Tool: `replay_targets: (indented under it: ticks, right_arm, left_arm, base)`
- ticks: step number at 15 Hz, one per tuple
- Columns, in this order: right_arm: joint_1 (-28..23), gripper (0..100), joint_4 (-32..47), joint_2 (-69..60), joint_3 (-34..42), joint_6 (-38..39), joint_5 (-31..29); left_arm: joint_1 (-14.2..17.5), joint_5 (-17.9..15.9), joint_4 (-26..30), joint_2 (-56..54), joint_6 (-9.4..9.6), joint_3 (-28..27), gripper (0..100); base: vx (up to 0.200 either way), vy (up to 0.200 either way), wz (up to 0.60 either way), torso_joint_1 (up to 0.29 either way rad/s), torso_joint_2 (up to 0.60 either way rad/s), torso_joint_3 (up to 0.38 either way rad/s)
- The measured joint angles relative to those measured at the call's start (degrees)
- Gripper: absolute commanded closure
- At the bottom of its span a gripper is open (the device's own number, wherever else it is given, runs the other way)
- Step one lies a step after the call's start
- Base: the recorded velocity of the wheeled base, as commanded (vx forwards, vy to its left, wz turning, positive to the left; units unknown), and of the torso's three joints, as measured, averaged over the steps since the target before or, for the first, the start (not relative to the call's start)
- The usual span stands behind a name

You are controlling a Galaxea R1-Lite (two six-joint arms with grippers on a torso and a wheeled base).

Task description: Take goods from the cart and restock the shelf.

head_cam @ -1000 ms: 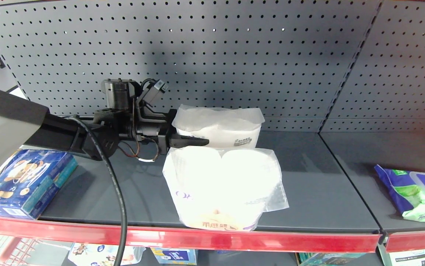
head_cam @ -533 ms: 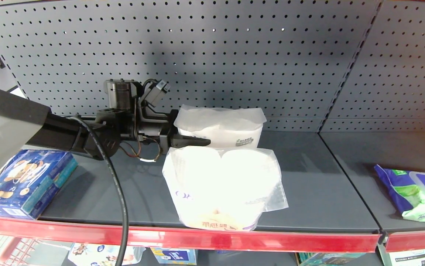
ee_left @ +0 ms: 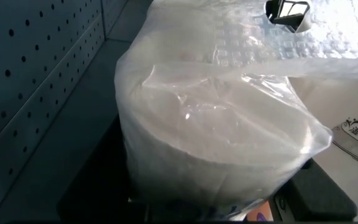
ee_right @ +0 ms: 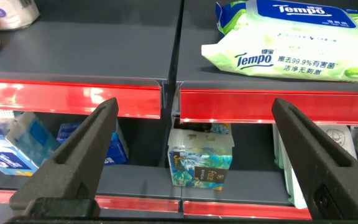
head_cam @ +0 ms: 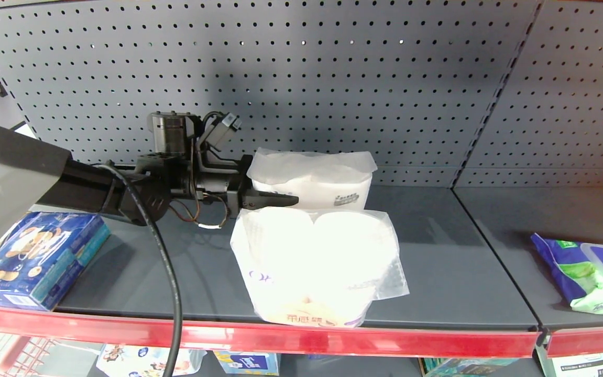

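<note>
**Rear pack nudged along the shelf, then the arm goes still**

Head view: the left claw [head_cam: 284,192] reaches in from the left along the shelf [head_cam: 437,272], its near finger lying across the front face of the rear tissue pack [head_cam: 314,180]. Compared with a second ago, claw and pack have crept a touch to the right together. Over the last half second neither has moved. The pack sits flat on the shelf, near the pegboard [head_cam: 332,78] and just behind the front pack of rolls [head_cam: 314,262], which has not shifted. Moving as one suggests the claw was closed on the pack, though the far finger is hidden behind it. The placing looks essentially done, and the claw is now opening to let go.

Left wrist view: the rear tissue pack's plastic wrap sits right up close, with dark finger parts low on either side of it. This fits a grip now being released.

Right wrist view: the right claw [ee_right: 196,106] is spread wide and holds nothing. It faces the red shelf lip [ee_right: 73,96], with a wipes pack [ee_right: 278,37] on the shelf above it.
</note>
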Motion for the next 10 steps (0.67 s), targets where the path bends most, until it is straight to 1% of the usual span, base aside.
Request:
replay_targets:
  ticks: [2, 5, 8, 10]
  right_arm:
    - [-0.02, 0, 0.0, 0.0, 0.0, 0.0, 0.0]
    - [0.0, 0, 0.0, 0.0, 0.0, 0.0, 0.0]
    - [0.0, 0, 0.0, 0.0, 0.0, 0.0, 0.01]
    - [0.0, 0, 0.0, 0.0, 0.0, 0.0, 0.01]
  left_arm:
    - [0.02, 0.48, 0.27, -0.02, 0.35, 0.05, 0]
    - [0.09, 0.72, 0.46, -0.74, 0.4, 0.69, 0]
    - [1.77, 1.07, 1.87, -3.06, 0.44, 3.3, 0]
    - [3.84, 1.68, 2.22, -5.18, 0.44, 6.67, 0]
  base:
    - [0.0, 0.0, 0.0, 0.0, 0.0, 0.0]
    - [0.0, 0.0, 0.0, 0.0, 0.0, 0.0]
    - [0.0, 0.0, 0.0, 0.0, 0.0, 0.0]
    - [0.0, 0.0, 0.0, 0.0, 0.0, 0.0]
